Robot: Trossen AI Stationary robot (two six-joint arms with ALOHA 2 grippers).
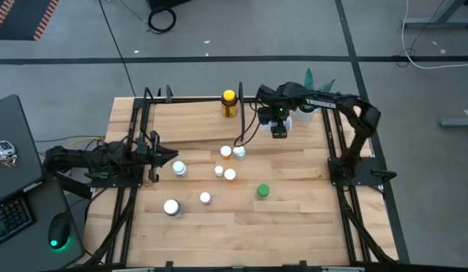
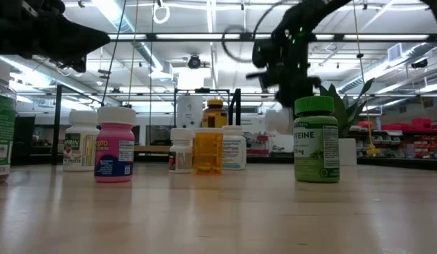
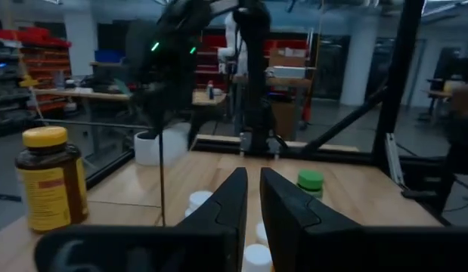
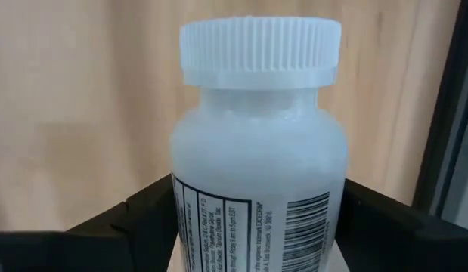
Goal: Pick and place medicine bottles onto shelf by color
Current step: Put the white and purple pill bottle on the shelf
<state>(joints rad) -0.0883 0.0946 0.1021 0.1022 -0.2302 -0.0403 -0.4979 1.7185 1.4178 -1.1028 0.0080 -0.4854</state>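
My right gripper (image 1: 279,127) is over the table, right of the shelf (image 1: 196,121), a light wood board inside black rods at the table's far side, and is shut on a white bottle with a white cap (image 4: 260,174). A taller amber bottle with a yellow cap (image 1: 229,103) stands on the shelf. Several small bottles stand on the table: white ones (image 1: 178,168), orange ones (image 1: 230,174) and a green one (image 1: 262,192). My left gripper (image 1: 164,159) waits at the table's left, shut and empty, pointing toward the bottles. My right gripper pinches the white bottle's labelled body (image 4: 218,219) between its two fingers (image 4: 143,215), one on each side, below the neck. The cap end (image 4: 260,49) sticks out past the fingers. In the low view the bottle (image 2: 278,120) hangs clear above the table.
A white pot with a green plant (image 1: 305,112) stands at the table's far edge, close to my right gripper. Black frame rods (image 1: 135,128) run along the table's sides and across the shelf. A laptop and a mouse (image 1: 58,227) lie left of the table.
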